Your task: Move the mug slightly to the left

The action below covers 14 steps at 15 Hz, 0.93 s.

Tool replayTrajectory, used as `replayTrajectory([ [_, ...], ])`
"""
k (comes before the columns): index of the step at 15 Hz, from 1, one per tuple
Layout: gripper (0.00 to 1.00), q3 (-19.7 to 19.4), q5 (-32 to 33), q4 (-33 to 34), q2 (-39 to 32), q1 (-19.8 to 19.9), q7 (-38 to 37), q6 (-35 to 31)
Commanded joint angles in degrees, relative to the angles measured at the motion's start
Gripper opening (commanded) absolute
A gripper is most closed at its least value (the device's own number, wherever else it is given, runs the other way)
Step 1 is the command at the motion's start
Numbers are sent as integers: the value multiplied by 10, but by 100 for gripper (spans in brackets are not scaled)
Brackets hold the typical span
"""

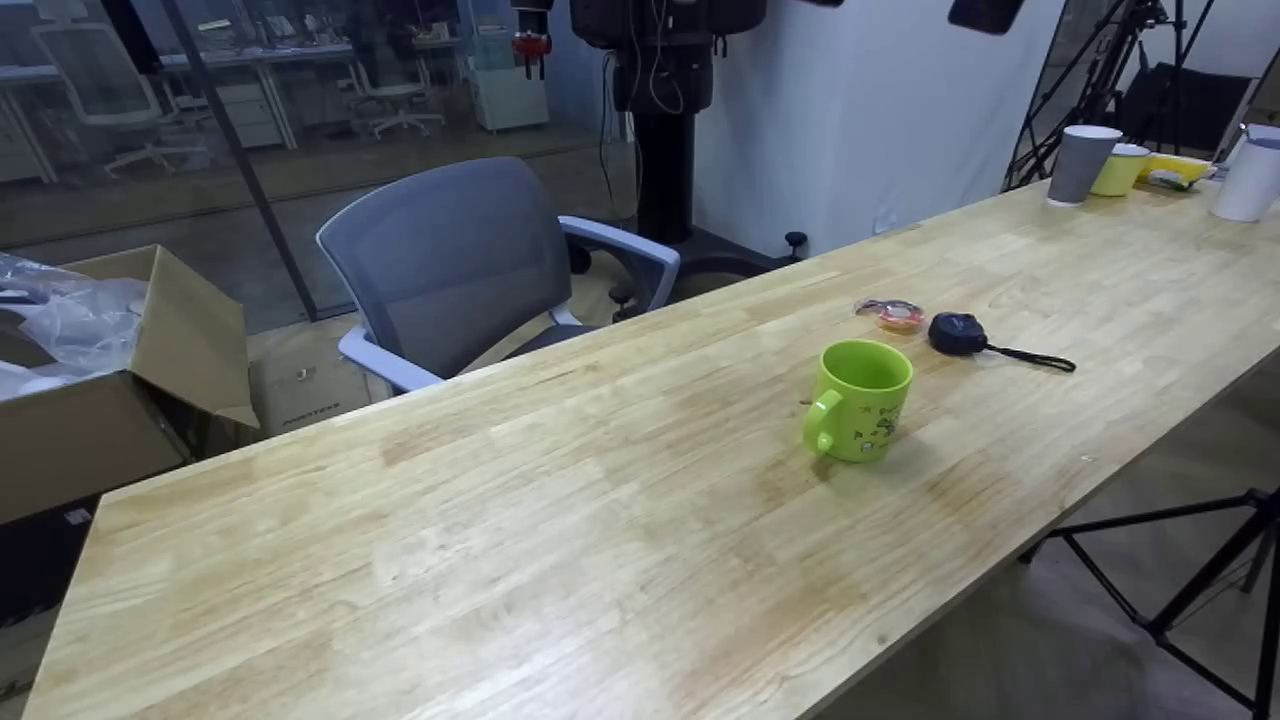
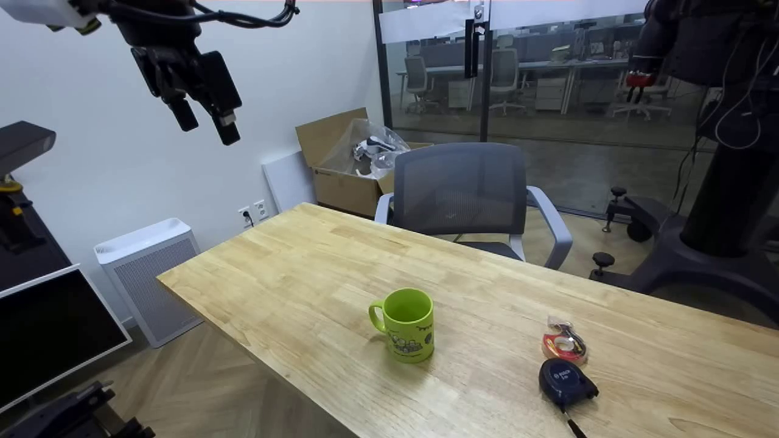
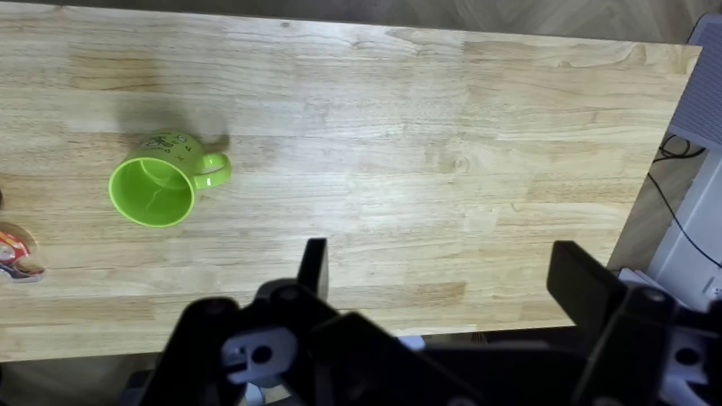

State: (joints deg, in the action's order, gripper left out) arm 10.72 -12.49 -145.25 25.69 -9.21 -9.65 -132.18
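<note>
The lime-green mug (image 1: 868, 415) stands upright on the wooden table (image 1: 480, 540). It also shows in an exterior view (image 2: 411, 334) with its handle turned toward the air purifier's side. In the wrist view the mug (image 3: 175, 148) sits at left, its handle pointing right. My gripper (image 3: 440, 246) is open with nothing between its fingers. In the wrist view the fingers are to the right of and below the mug. In an exterior view the gripper (image 2: 209, 130) hangs high in the air, well apart from the mug.
A dark tape measure (image 2: 563, 380) and a small tape roll in packaging (image 2: 565, 345) lie near the mug. A grey cup (image 1: 1082, 165), a yellow-green cup (image 1: 1120, 170), a yellow packet (image 1: 1172, 170) and a white cup (image 1: 1250, 180) stand at the far end. A chair (image 2: 459, 188) stands at the table's edge.
</note>
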Motion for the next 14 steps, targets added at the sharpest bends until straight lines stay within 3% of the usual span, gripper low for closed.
replayTrajectory([
  [1, 100, -4, 2, 1, 0, -4, -2, 1],
  [7, 100, -7, -1, 2, -3, -6, 10, 4],
  [14, 100, -30, 14, -1, -2, 19, 16, -1],
])
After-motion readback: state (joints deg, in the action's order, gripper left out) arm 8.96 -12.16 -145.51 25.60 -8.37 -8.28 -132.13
